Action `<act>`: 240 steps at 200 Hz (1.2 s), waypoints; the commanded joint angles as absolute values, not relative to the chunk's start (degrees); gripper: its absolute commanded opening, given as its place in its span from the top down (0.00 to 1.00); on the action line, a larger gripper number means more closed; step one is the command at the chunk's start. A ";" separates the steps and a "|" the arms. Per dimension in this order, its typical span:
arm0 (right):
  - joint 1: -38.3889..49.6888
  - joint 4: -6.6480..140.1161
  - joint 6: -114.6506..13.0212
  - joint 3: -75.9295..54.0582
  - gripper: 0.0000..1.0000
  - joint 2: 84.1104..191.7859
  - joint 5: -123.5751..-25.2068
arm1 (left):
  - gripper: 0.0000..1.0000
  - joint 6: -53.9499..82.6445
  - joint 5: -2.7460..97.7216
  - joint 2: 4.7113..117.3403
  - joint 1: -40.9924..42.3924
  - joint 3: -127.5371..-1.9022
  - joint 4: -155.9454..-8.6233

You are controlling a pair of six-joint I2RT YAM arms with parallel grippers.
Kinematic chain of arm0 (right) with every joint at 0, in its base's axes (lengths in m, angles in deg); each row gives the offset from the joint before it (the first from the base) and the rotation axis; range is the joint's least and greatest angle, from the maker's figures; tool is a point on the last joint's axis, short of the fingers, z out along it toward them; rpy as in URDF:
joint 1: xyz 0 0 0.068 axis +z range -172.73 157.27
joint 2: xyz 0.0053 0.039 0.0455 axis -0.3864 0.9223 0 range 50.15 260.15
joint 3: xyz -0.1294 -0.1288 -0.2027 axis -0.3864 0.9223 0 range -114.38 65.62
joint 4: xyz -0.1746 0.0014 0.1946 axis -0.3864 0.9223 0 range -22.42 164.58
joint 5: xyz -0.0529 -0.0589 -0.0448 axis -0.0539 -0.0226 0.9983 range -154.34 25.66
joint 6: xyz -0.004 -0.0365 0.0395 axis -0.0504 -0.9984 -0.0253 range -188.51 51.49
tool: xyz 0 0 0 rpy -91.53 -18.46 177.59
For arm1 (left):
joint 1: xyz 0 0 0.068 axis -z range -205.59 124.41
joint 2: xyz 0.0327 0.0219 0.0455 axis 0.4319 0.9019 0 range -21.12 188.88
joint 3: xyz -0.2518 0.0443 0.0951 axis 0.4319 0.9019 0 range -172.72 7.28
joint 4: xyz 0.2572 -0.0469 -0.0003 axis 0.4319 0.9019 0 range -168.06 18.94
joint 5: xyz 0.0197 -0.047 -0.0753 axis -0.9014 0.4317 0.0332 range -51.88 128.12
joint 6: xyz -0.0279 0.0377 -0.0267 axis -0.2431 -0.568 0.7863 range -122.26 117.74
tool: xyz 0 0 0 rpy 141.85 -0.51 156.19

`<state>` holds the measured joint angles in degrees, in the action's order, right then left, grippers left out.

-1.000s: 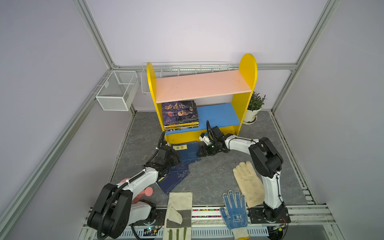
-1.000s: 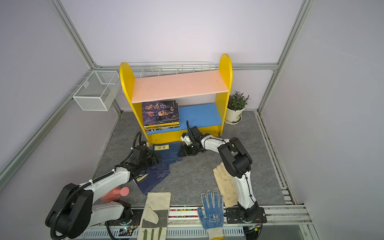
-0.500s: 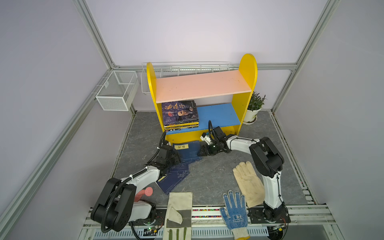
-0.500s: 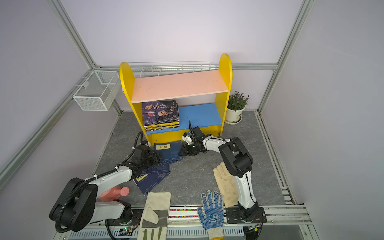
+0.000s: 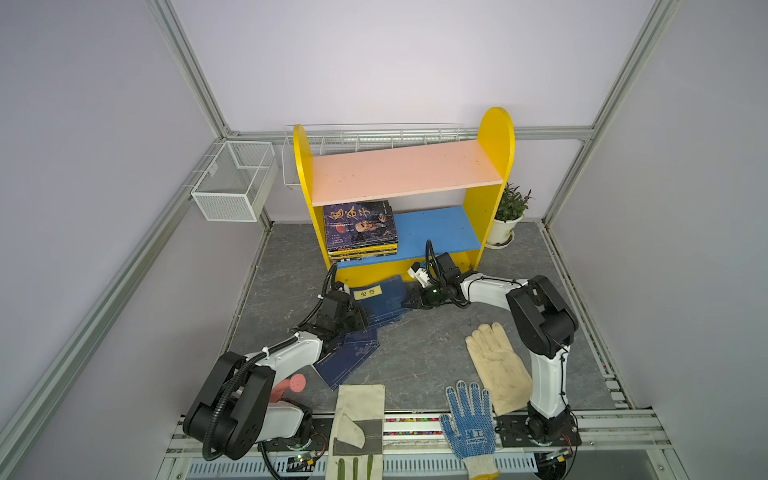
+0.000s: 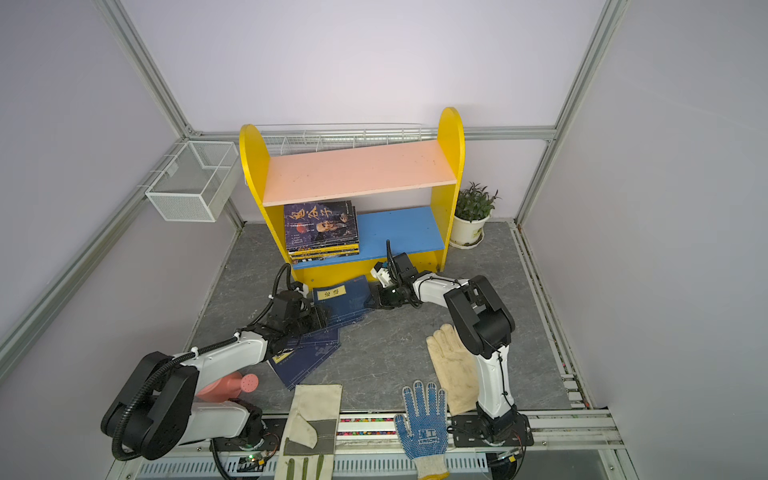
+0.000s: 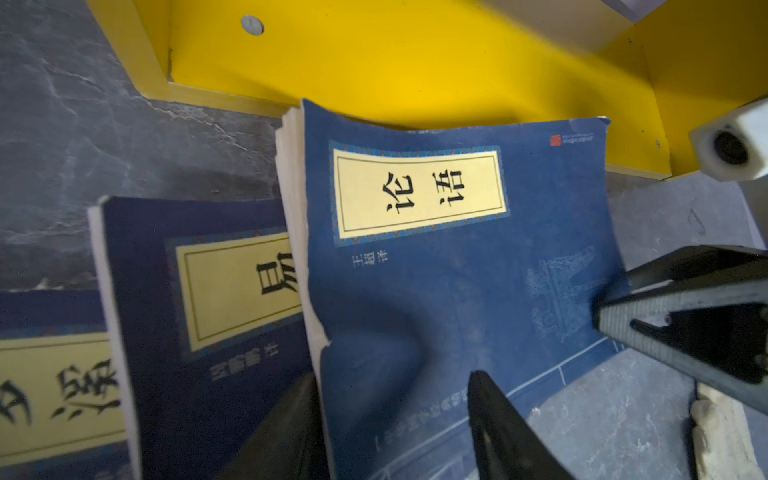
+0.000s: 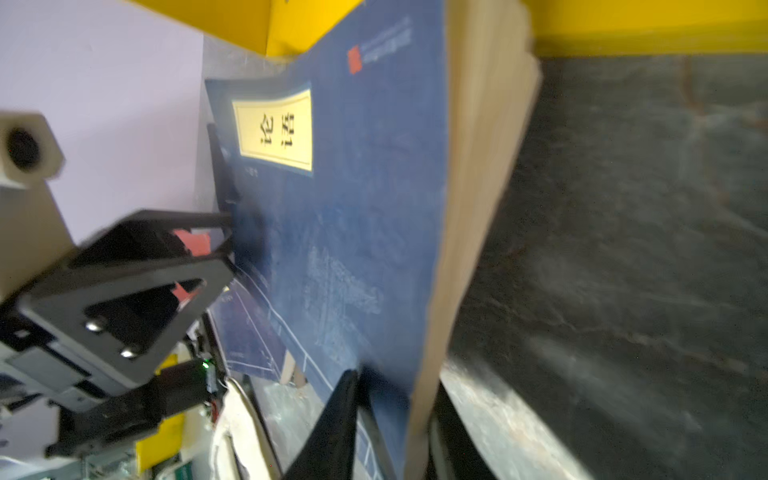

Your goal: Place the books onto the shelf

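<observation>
**Inspector:** Where was the top navy book (image 5: 380,297) found?

**Assistant:** On the grey surface (image 5: 424,353), just in front of the yellow base of the shelf (image 5: 494,137). It overlapped a second navy book (image 7: 208,291) beside it. Its yellow title label faced up in both top views.

**Inspector:** State of the right gripper (image 5: 409,300)?

**Assistant:** Pinching that book. In the right wrist view one finger (image 8: 336,415) lay on the blue cover. The other sat on the far side of the page block, at the edge away from the label.

**Inspector:** And the left gripper (image 5: 359,318)?

**Assistant:** Spread. In the left wrist view one finger (image 7: 490,424) stood over the cover. The other was beside the ragged page edge, above the second book. I could not tell whether either finger bore on the cover.

**Inspector:** Was anything on the shelf?

**Assistant:** A flat stack of books (image 5: 359,226) occupied the left end of the blue lower board (image 5: 436,232), with a dark purple-blue cover on top. Another navy book (image 5: 349,359) lay on the surface near the left arm.
</observation>
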<state>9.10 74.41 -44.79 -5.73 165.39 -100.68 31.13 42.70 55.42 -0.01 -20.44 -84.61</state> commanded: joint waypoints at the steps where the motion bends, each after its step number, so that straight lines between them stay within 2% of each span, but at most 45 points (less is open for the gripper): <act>1: 9.55 70.33 -43.97 -3.86 0.85 160.57 -101.97 | 0.42 33.73 45.56 56.13 0.88 -19.09 -85.62; 14: 9.43 70.21 -44.24 -2.85 0.89 158.33 -101.15 | 0.41 34.86 45.44 54.71 0.82 -19.09 -85.56; 35: 9.11 71.19 -46.08 -1.17 0.93 153.61 -101.31 | 0.32 37.37 45.09 50.51 0.80 -19.14 -85.58; 90: 6.94 81.03 -52.24 0.37 0.93 141.58 -105.35 | 0.16 43.08 44.63 39.13 -0.28 -20.75 -84.77; 112: 4.95 80.59 -51.47 1.14 0.93 138.26 -107.14 | 0.12 45.92 49.26 35.33 -2.56 -19.79 -86.18; 141: 3.33 78.50 -50.17 0.53 0.93 136.63 -110.95 | 0.11 51.02 58.68 32.34 -6.12 -15.52 -96.45; 166: 3.29 78.12 -49.59 -0.64 0.93 137.17 -113.89 | 0.10 51.57 62.74 32.48 -6.30 -14.88 -101.31; 197: 3.24 74.01 -46.76 -0.03 0.93 136.14 -117.08 | 0.11 51.00 67.57 36.18 -6.32 -17.03 -103.18; 214: 3.34 72.09 -45.21 0.34 0.93 135.61 -119.04 | 0.15 51.59 70.47 38.75 -6.34 -18.22 -104.37; 233: 3.32 71.37 -44.77 0.60 0.93 135.12 -120.66 | 0.27 53.10 73.54 40.72 -6.34 -19.23 -108.21; 240: 3.35 72.16 -45.34 0.47 0.93 135.01 -120.56 | 0.39 54.17 74.52 41.22 -6.34 -19.51 -110.62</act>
